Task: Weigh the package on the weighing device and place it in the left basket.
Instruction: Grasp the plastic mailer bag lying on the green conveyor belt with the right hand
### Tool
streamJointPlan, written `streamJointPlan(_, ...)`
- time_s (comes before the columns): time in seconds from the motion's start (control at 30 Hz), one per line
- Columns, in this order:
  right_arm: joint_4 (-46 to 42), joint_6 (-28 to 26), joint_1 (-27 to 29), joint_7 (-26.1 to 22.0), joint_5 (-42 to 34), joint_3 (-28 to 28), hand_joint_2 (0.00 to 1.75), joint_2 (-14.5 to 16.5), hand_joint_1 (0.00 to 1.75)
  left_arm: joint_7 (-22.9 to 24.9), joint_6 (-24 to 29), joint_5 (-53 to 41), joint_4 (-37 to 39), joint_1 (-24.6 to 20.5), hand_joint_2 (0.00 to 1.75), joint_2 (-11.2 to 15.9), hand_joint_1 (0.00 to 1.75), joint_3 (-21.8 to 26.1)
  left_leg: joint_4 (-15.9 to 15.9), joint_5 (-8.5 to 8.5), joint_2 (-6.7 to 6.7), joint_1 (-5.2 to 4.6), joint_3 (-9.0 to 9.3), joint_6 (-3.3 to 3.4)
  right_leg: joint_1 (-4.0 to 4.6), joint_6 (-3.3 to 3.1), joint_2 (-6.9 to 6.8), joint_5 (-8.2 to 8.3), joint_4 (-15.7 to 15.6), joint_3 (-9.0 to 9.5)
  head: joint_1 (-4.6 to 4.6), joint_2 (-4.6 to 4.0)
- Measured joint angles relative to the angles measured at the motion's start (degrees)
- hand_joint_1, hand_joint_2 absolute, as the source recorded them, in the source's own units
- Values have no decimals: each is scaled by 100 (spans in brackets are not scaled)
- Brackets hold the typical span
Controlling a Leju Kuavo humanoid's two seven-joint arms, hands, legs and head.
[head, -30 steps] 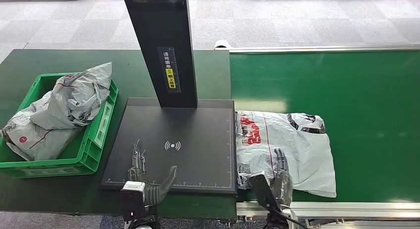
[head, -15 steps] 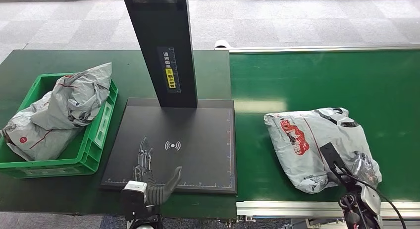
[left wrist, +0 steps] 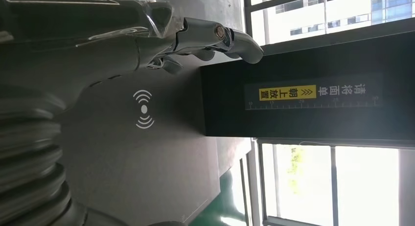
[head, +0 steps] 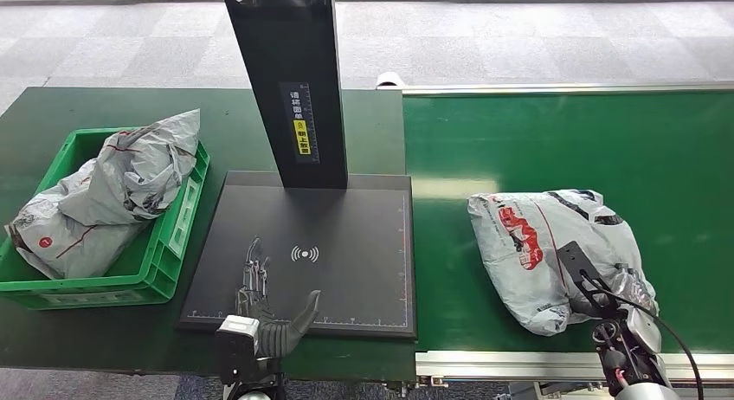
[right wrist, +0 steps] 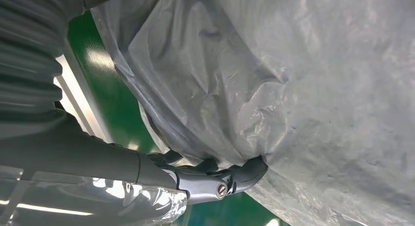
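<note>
A grey plastic package (head: 545, 244) with red print lies bunched on the green conveyor belt (head: 563, 140), to the right of the black weighing plate (head: 346, 235). My right hand (head: 616, 292) grips its near right corner, thumb on top. In the right wrist view its fingers (right wrist: 230, 179) dig into a fold of the package (right wrist: 293, 64). My left hand (head: 264, 309) hovers open at the plate's near edge, fingers stretched forward and thumb out. The left wrist view shows this hand (left wrist: 147, 35) over the plate (left wrist: 147, 152). The green basket (head: 169, 244) stands left of the plate.
Grey packages (head: 112, 192) fill the basket and rise above its rim. A tall black column (head: 290, 80) stands at the back of the weighing plate. A metal rail (head: 519, 363) runs along the belt's near edge. Dark green table (head: 104, 106) surrounds the basket.
A second ago the package lay flat against the plate's right edge. It now sits farther right and bunched up, with my right hand at its near right corner. My left hand barely moved.
</note>
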Motion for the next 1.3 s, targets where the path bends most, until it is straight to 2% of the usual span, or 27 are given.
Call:
streamJointPlan(0.23, 55, 203, -43, 76, 48, -1, 175, 2, 0, 0, 0, 0, 0, -1, 175, 2, 0, 0, 0, 0, 1, 0, 4, 0, 0, 0, 0, 0, 0, 3, -1, 0)
streamJointPlan(0.27, 80, 296, -78, 115, 71, -3, 175, 3, 11, 0, 0, 0, 0, -2, 175, 2, 0, 0, 0, -1, 0, 0, 9, 2, 0, 1, 0, -1, -1, 8, -1, 0)
streamJointPlan(0.37, 184, 624, -208, 231, 163, -9, 175, 21, 142, 0, 0, -5, -1, -5, 175, 2, 0, 2, 0, -5, -1, 0, 30, 7, 1, 6, 0, -3, -7, 34, 0, 0)
streamJointPlan(0.4, 204, 662, -229, 231, 189, -9, 175, 33, 175, 0, 0, -17, -1, -5, 175, 2, 0, 6, 0, -4, 0, 0, 33, 7, 1, 7, 0, -2, -7, 39, 1, 0)
streamJointPlan(0.73, 365, 865, -593, 262, 430, -9, 175, 209, 175, 0, 0, -227, -85, 86, 175, -64, 0, 228, 0, -4, 5, 3, 32, 8, 4, 10, 3, 2, -8, 37, 1, 0)
streamJointPlan(1.3, 369, 440, -727, -96, 337, -132, 175, 465, 175, 0, 0, -243, -151, 178, 175, -105, 0, 344, 0, -4, 3, 6, -1, 7, 7, 10, 1, 2, -7, 9, 1, 0)
